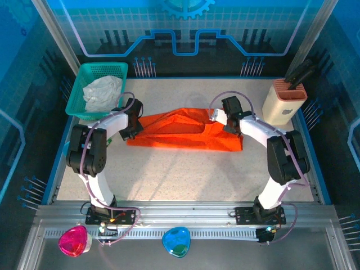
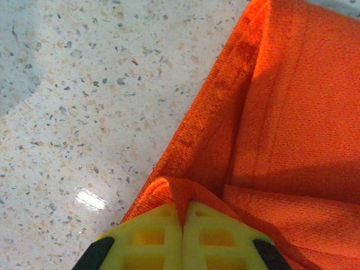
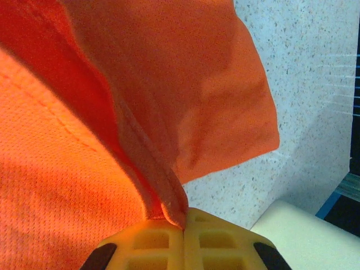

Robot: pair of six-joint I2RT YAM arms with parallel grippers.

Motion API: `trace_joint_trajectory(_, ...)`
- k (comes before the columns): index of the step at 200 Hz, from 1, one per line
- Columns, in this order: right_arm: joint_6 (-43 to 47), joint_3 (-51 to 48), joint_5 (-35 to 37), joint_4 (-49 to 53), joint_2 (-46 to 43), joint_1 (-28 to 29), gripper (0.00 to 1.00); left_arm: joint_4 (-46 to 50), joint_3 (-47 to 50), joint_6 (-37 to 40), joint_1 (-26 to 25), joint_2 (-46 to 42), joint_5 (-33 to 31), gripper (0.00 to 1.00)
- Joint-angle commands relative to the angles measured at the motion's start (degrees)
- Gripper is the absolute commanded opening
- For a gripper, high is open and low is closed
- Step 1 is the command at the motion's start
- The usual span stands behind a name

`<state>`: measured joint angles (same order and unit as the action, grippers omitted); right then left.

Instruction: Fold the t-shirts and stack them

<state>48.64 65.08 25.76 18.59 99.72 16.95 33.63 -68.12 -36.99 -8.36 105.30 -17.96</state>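
Note:
An orange t-shirt [image 1: 185, 132] lies stretched across the middle of the table, partly folded lengthwise. My left gripper [image 1: 128, 132] is shut on its left edge; in the left wrist view a fold of the orange t-shirt [image 2: 270, 112] is pinched between the yellow fingers [image 2: 152, 236] of the left gripper [image 2: 183, 216]. My right gripper [image 1: 216, 117] is shut on the right end, lifted a little; a hemmed edge of the orange t-shirt [image 3: 169, 84] is clamped in the right gripper [image 3: 184, 222]. A whitish-grey t-shirt [image 1: 103, 93] lies crumpled in the basket.
The teal mesh basket [image 1: 84, 73] stands at the back left corner. A beige knife block [image 1: 284, 101] [image 3: 304, 236] stands at the back right, close to my right arm. Raised blue rails border the speckled table [image 1: 180, 174].

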Motion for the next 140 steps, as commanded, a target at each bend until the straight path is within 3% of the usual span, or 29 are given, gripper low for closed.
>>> trace_joint_trajectory(1, 0.49, 2.14, 1.37, -3.39, 2.56, -1.21, 0.00, 2.51, -1.47, 0.04, 0.63, 1.09, -3.00, 0.00)
trace_joint_trajectory(14, -0.56, 2.74, 1.65, -4.06, 4.15, -1.46, 0.03, 2.67, -1.49, -0.01, 0.63, 1.31, -3.31, 0.00)
trace_joint_trajectory(56, -8.07, 3.92, 4.25, -5.75, 7.68, -2.13, 0.28, 2.71, -1.69, 0.20, 0.63, 1.14, -2.54, 0.35)
trace_joint_trajectory(95, -21.94, 4.00, 3.26, -4.94, 1.63, -4.41, 0.40, 5.37, -3.70, 1.59, 0.20, -4.63, -2.41, 0.50)
trace_joint_trajectory(113, -32.20, 4.25, 2.13, 1.07, -4.19, -4.62, 0.42, 6.71, -5.65, 2.72, -0.64, -8.66, -2.76, 0.58)
trace_joint_trajectory(140, -58.74, 8.44, -6.15, 20.55, -10.46, -5.35, 0.42, 9.75, -11.71, 5.01, -1.22, -8.28, -0.18, 0.67)
